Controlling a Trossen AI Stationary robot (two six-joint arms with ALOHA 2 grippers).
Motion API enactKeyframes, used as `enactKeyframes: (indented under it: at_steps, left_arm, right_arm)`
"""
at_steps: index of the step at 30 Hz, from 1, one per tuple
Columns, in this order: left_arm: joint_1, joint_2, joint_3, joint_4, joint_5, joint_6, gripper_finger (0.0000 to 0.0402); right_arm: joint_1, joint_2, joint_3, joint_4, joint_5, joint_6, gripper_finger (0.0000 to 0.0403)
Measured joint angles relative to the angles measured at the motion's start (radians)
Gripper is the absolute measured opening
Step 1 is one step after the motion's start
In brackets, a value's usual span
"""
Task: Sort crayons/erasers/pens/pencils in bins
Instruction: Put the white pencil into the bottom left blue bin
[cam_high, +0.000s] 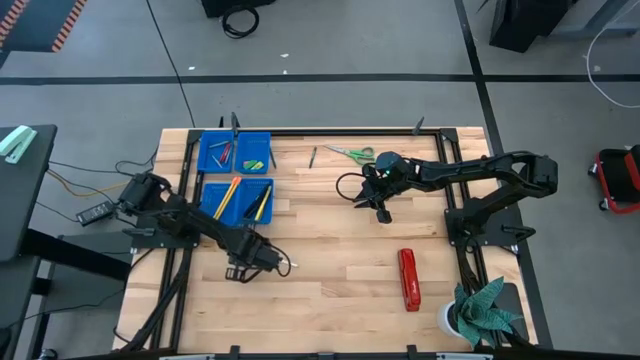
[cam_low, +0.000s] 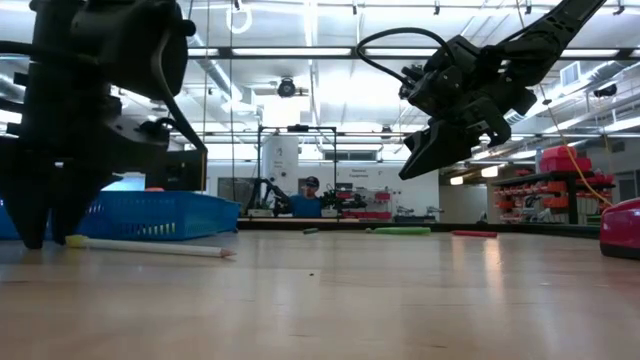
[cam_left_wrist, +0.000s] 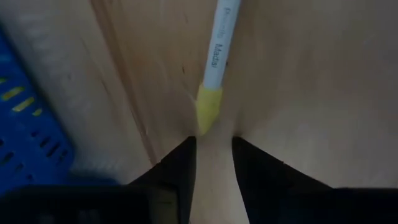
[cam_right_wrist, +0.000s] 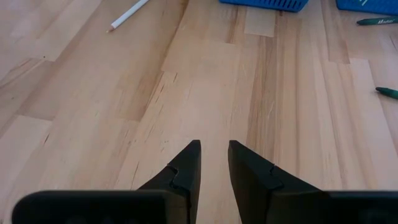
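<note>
My left end effector (cam_left_wrist: 213, 146) is down on the table (cam_high: 330, 290), fingers parted around the yellow end of a white pencil (cam_left_wrist: 214, 68), not clenched. My right end effector (cam_right_wrist: 214, 163) hangs above the table, fingers slightly apart, grasping nothing.

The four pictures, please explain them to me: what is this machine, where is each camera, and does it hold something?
This is a robot with two dark arms at a wooden table. One camera looks straight down, one sits at table height, and one rides on each wrist.

The left gripper is low on the table, its fingers at the yellow end of a white pencil; whether they grip it I cannot tell. The right gripper hangs in the air, holding nothing.

On the table lie blue bins with sorted items, green-handled scissors and a red stapler.
</note>
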Motion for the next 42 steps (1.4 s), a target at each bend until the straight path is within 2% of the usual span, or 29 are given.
enactKeyframes:
  at_steps: [12,21,25,37,42]
  left_arm:
    - [-0.001,0.004,0.04,-0.009,-0.058,0.045,0.0111]
    - [0.002,0.003,0.042,0.002,-0.121,0.04,0.0149]
    - [0.002,-0.001,0.043,0.069,-0.132,0.05,0.0163]
    - [0.026,0.0,0.02,0.118,-0.065,0.013,0.0134]
    - [0.065,0.001,0.019,0.118,0.029,-0.014,0.0116]
  right_arm:
    - [0.0,0.0,0.0,0.001,0.0,0.003,0.0088]
    - [0.0,0.0,0.0,0.001,0.0,0.002,0.0088]
    - [0.0,0.0,0.0,0.001,0.0,0.002,0.0088]
    - [0.0,0.0,0.0,0.001,0.0,0.002,0.0088]
    - [0.0,0.0,0.0,0.001,0.0,0.003,0.0088]
